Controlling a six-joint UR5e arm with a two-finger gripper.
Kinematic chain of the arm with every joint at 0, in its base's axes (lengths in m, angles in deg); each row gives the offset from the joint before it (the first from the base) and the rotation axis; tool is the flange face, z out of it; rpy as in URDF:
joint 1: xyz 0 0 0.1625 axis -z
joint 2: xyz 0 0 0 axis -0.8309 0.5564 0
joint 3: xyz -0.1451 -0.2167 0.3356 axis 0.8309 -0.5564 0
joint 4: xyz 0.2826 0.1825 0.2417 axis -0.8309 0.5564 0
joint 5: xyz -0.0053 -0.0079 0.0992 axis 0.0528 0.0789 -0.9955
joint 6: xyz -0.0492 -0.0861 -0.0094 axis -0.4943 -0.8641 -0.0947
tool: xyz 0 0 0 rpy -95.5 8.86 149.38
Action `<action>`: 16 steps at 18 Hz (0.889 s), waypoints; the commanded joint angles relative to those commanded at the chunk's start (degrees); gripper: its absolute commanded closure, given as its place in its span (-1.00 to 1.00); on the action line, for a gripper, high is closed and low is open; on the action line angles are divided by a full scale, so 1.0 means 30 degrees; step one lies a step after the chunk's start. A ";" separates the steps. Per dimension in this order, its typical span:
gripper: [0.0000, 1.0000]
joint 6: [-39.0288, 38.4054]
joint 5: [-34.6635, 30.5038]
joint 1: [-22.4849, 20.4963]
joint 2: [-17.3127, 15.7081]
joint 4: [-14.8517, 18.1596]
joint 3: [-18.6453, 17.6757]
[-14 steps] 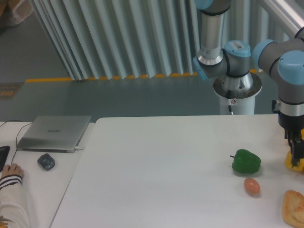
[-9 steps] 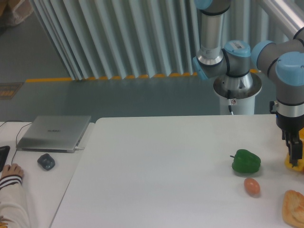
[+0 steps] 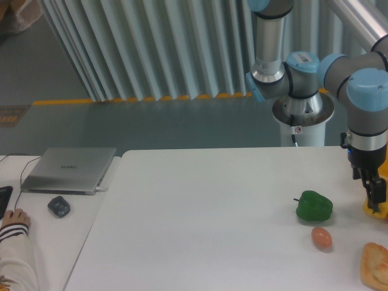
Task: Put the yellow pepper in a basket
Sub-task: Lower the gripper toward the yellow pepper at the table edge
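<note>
The yellow pepper (image 3: pixel 372 210) lies at the far right edge of the white table (image 3: pixel 200 212), partly cut off by the frame. My gripper (image 3: pixel 376 199) points straight down onto its top, and the dark fingers (image 3: pixel 373 189) hide part of it. The fingers blend together against the pepper, so their spacing and grip do not show. A yellow basket is partly in view at the right edge, behind the gripper.
A green pepper (image 3: pixel 314 205) sits left of the gripper, with a small orange-brown egg-like object (image 3: pixel 322 237) in front of it. A tan bread-like lump (image 3: pixel 376 265) lies at the bottom right. On the left side table are a laptop (image 3: pixel 70 169), a mouse (image 3: pixel 59 206) and a person's hand (image 3: pixel 14 219).
The arm's wrist and gripper have shifted slightly left over the yellow pepper. The pepper itself shows no clear movement.
</note>
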 joint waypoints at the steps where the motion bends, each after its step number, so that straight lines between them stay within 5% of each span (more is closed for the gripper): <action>1: -1.00 -0.0059 0.0000 0.0000 0.0000 0.0000 0.0029; 16: -1.00 -0.4569 0.0498 -0.0088 -0.0029 -0.0469 -0.0175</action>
